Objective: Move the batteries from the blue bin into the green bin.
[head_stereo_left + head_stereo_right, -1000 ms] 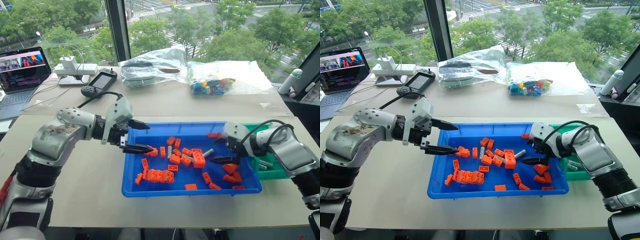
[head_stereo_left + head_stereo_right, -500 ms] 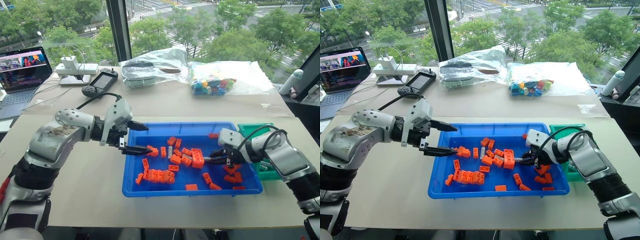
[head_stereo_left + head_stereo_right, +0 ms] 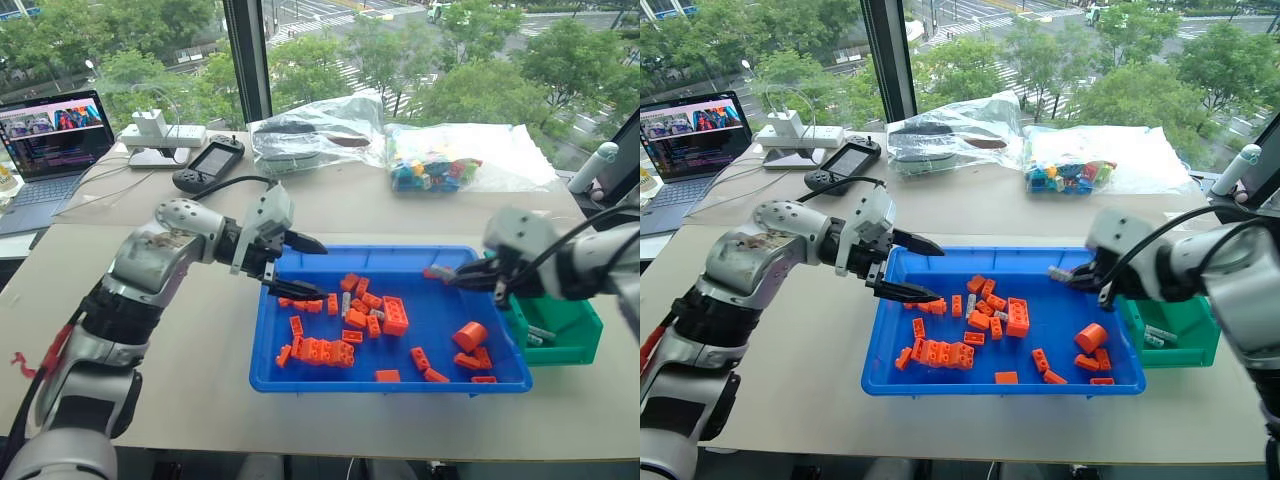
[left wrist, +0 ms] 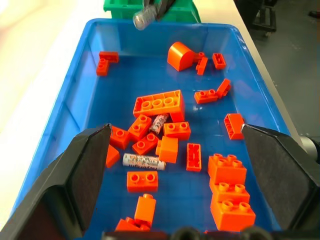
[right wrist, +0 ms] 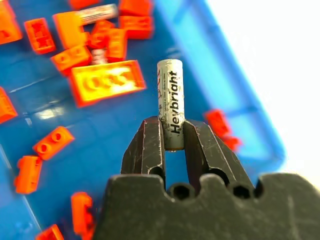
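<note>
My right gripper [image 3: 455, 278] is shut on one of the batteries [image 5: 170, 95], a silver cylinder held above the right part of the blue bin [image 3: 330, 378], short of the green bin [image 3: 565, 345]. The held battery [image 4: 142, 17] also shows in front of the green bin [image 4: 185, 12] in the left wrist view. Two more batteries [image 4: 144, 160] [image 4: 159, 121] lie among orange bricks [image 3: 320, 350] on the blue bin's floor. Some batteries [image 3: 540, 335] lie inside the green bin. My left gripper [image 3: 318, 272] hangs open over the blue bin's left end with nothing between its fingers.
An orange cylinder piece [image 3: 468, 335] lies in the blue bin near its right end. On the far table sit a laptop [image 3: 55, 125], a power strip [image 3: 160, 135], a game controller [image 3: 212, 160] and two plastic bags [image 3: 450, 165], one with coloured bricks.
My right gripper has shut on a battery and lifted it up out of the brick pile, toward the bin's right end. My left gripper has edged slightly further over the bin.
</note>
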